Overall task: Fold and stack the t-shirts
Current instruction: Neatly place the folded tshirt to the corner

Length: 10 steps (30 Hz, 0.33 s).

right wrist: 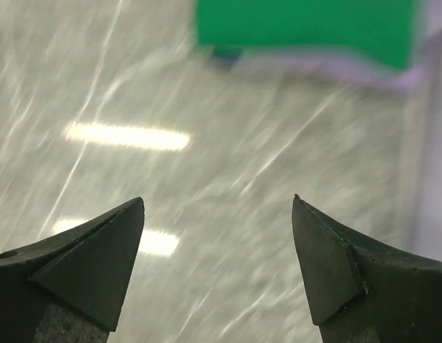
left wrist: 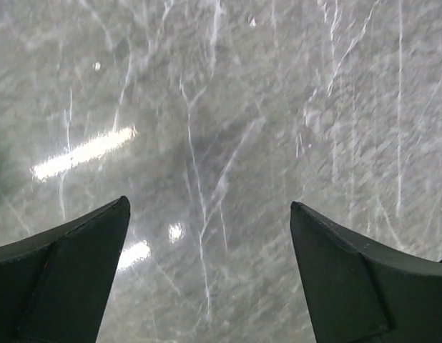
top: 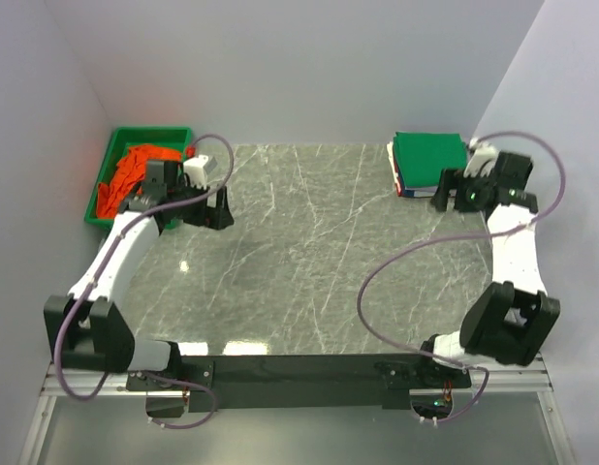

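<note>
A folded bright green t-shirt [top: 427, 155] tops a stack at the table's far right corner, with white, lavender and dark edges below it; the right wrist view shows it blurred [right wrist: 307, 28]. An orange t-shirt [top: 135, 174] lies crumpled in the green plastic tray [top: 113, 147] at the far left. My left gripper [top: 222, 211] is open and empty over bare marble beside the tray; the left wrist view shows it [left wrist: 209, 207] the same way. My right gripper [top: 441, 194] is open and empty just in front of the stack, also seen in its wrist view [right wrist: 217, 200].
The grey marble table [top: 309, 252] fills the middle. Lavender walls close in at the left, back and right. Cables loop from both arms over the table's sides.
</note>
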Available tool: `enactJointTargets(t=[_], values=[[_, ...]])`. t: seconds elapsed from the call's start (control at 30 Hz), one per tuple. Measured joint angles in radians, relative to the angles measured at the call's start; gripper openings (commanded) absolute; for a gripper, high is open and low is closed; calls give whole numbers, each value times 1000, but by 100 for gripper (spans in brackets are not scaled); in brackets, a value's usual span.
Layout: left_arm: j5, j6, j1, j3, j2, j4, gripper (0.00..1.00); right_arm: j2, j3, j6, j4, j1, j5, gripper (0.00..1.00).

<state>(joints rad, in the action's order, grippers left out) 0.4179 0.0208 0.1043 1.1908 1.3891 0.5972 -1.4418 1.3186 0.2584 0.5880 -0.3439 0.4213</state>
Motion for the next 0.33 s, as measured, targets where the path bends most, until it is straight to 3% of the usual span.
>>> enactJointTargets(t=[0.33], values=[[-80, 74, -4, -282, -250, 61, 100, 246, -452, 121, 158, 40, 94, 92]])
